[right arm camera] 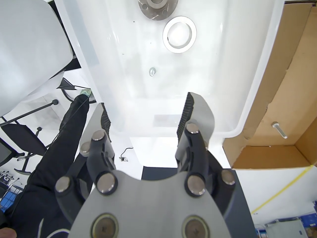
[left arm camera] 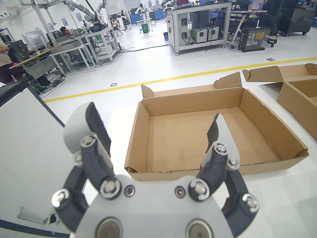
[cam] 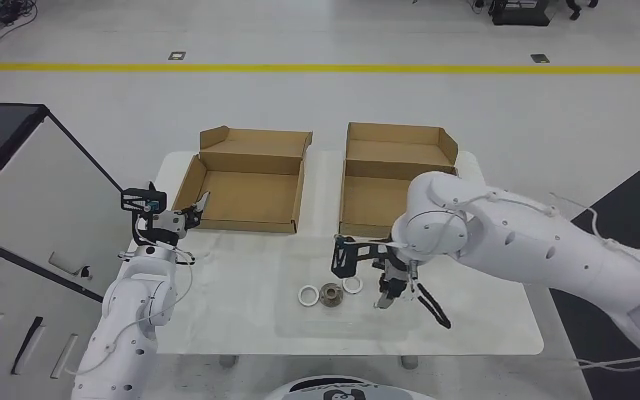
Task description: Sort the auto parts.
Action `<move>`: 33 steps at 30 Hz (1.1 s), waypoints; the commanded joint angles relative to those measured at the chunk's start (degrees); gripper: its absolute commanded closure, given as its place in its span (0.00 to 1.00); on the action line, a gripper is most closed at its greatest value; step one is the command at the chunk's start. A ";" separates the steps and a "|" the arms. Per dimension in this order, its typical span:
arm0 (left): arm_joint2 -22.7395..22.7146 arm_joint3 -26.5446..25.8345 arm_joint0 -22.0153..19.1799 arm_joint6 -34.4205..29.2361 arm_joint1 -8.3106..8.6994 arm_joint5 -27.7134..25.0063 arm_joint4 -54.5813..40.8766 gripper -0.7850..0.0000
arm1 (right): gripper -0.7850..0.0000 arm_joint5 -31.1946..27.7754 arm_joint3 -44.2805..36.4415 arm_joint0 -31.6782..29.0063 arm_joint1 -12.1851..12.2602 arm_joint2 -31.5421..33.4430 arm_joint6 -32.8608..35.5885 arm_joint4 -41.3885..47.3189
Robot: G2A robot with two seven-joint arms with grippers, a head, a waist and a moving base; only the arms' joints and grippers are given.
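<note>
Tray (right arm camera: 262, 50): clear, on the table (cam: 230, 300).
Flange (right arm camera: 158, 8): in tray, just beside white ring (right arm camera: 179, 49).
Small bolt (right arm camera: 152, 71): in tray, between ring and right gripper (right arm camera: 146, 100).
Right gripper: above tray, jaws wide apart, empty.
Left gripper (left arm camera: 154, 111): well apart from tray, jaws spread, empty.
Right box (right arm camera: 277, 80): just beside tray, holds a long bolt (right arm camera: 279, 130).

- The left box (cam: 245, 195) and the right box (cam: 375, 200) are coloured plain brown.
- The worktop (cam: 240, 300) is white.
- The flange (right arm camera: 171, 3) is dull grey, and the ring (right arm camera: 179, 49) silver-white.
- A yellow line (cam: 320, 68) is painted across the pale floor (cam: 400, 30).
- Black ribbed pads (right arm camera: 184, 115) are carried on the silver right claw (right arm camera: 146, 111).
</note>
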 commanded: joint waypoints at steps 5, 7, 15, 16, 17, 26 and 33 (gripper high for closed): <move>0.00 0.00 0.00 0.00 0.00 0.00 0.00 0.00 | 0.42 -1.10 2.58 0.01 -1.71 -1.90 0.00 -0.69; 0.00 0.00 0.00 0.00 0.00 0.00 0.00 0.00 | 0.46 -1.42 3.83 -0.40 -2.33 -2.60 0.00 -1.03; 0.00 0.00 0.00 0.00 0.00 0.00 0.00 0.00 | 0.53 -2.74 7.34 -3.69 -4.69 -2.60 0.00 -3.29; 0.00 0.00 0.00 0.00 0.00 0.00 0.00 0.00 | 0.53 -2.91 7.72 -3.97 -4.92 -2.60 0.00 -3.24; 0.00 0.00 0.00 0.00 0.00 0.00 0.00 0.00 | 0.53 -3.07 8.01 -4.16 -5.13 -2.60 0.00 -3.45; 0.00 0.00 0.00 0.00 0.00 0.00 0.00 0.00 | 0.55 -3.83 9.71 -6.32 -6.11 -2.60 0.00 -4.41; 0.00 0.00 0.00 0.00 0.00 0.00 0.00 0.00 | 0.56 -3.83 10.65 -7.80 -6.66 -2.60 0.00 -5.36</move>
